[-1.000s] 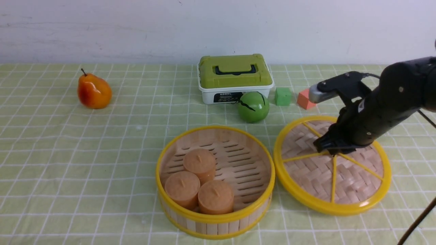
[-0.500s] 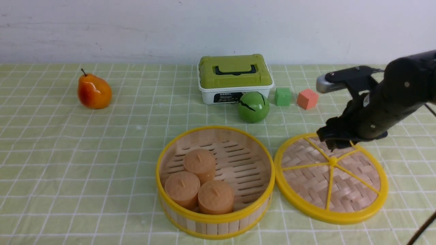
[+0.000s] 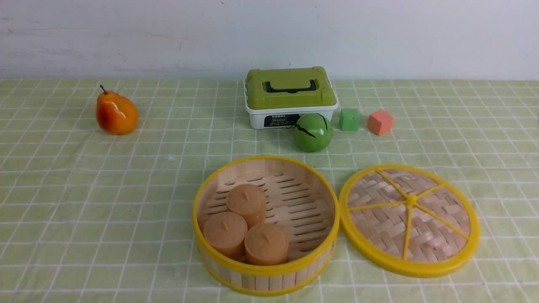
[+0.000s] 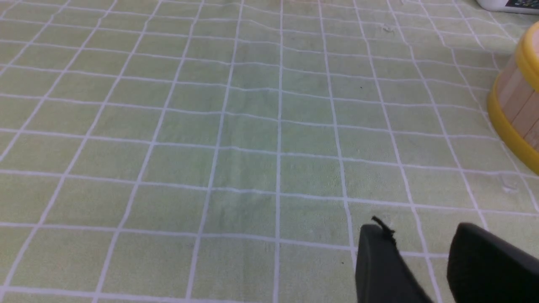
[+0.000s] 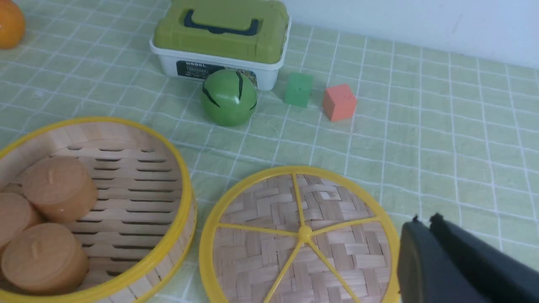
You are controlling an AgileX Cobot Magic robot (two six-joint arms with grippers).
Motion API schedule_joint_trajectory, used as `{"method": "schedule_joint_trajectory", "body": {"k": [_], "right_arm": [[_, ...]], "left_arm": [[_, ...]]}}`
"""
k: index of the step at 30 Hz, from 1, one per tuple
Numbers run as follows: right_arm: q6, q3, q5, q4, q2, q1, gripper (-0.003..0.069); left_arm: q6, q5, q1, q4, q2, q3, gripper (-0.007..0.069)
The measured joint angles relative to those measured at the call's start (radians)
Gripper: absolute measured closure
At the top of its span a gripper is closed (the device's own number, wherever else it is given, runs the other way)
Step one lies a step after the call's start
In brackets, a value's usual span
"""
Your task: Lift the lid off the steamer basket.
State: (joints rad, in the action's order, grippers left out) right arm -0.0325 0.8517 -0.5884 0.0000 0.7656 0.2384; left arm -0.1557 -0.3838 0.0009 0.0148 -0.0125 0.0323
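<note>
The right claw (image 5: 425,221) shows only in its own wrist camera: its two black fingers (image 5: 410,261) lie pressed together with nothing between them. It hangs high up, well away from the lid (image 5: 301,235), above the checked green cloth (image 5: 463,139), and does not touch the lid.

The left claw (image 4: 417,235) has its fingers (image 4: 379,265) apart and empty, low over bare cloth, with the basket (image 4: 516,97) well off to one side. Neither arm appears in the front view.

In the front view the lid (image 3: 409,219) is off and lies flat on the cloth, knob up, just to the right of the basket (image 3: 261,280), their yellow rims almost touching. The basket stands open, and three round tan cakes (image 3: 246,225) sit bunched on the left side of its slotted floor.

Behind the basket rests a green ball (image 3: 313,131) with dark stripes, close against the front of a white box (image 3: 290,97) with a green top and black handle. To the right of the ball stand a green cube (image 3: 350,119) and an orange cube (image 3: 380,122), side by side. Far to the left, well apart from everything else, sits an orange pear (image 3: 116,112).
</note>
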Motion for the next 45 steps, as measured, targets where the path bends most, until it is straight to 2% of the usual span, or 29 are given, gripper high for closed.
{"method": "schedule_joint_trajectory", "body": {"k": [9, 13, 17, 19, 23, 25, 29, 31, 34, 36, 39, 45], "right_arm": [[0.000, -0.183, -0.002, -0.045, -0.338, 0.000, 0.0681], [0.000, -0.214, -0.016, -0.052, -0.412, 0.000, 0.0680], [0.000, -0.227, -0.128, -0.067, -0.449, 0.000, 0.0680], [0.007, -0.251, -0.123, -0.056, -0.469, 0.000, 0.0678], [0.026, -0.355, 0.031, -0.070, -0.535, 0.000, 0.0675], [0.032, -0.471, 0.205, -0.089, -0.596, 0.000, 0.0672], [-0.009, -0.682, 0.393, -0.078, -0.676, -0.006, 0.0669], [-0.039, -0.745, 0.414, -0.074, -0.706, -0.028, 0.0666], [-0.081, -0.851, 0.441, -0.071, -0.766, -0.153, 0.0664], [-0.084, -0.864, 0.448, -0.071, -0.772, -0.183, 0.0664], [-0.090, -0.878, 0.448, -0.071, -0.776, -0.282, 0.0659], [-0.110, -0.878, 0.341, -0.071, -0.776, -0.286, 0.0652]], "left_arm": [[0.000, 0.000, 0.000, 0.000, 0.000, 0.000, 0.0386], [0.000, 0.000, 0.000, 0.000, 0.000, 0.000, 0.0386], [0.000, 0.000, 0.000, 0.000, 0.000, 0.000, 0.0386], [0.000, 0.000, 0.000, 0.000, 0.000, 0.000, 0.0386], [0.000, 0.000, 0.000, 0.000, 0.000, 0.000, 0.0386], [0.000, 0.000, 0.000, 0.000, 0.000, 0.000, 0.0386], [0.000, 0.000, 0.000, 0.000, 0.000, 0.000, 0.0386], [0.000, 0.000, 0.000, 0.000, 0.000, 0.000, 0.0386], [0.000, 0.000, 0.000, 0.000, 0.000, 0.000, 0.0386], [0.000, 0.000, 0.000, 0.000, 0.000, 0.000, 0.0386], [0.000, -0.001, 0.000, 0.000, 0.000, 0.000, 0.0386], [0.000, 0.000, 0.000, 0.000, 0.000, 0.000, 0.0386]]}}
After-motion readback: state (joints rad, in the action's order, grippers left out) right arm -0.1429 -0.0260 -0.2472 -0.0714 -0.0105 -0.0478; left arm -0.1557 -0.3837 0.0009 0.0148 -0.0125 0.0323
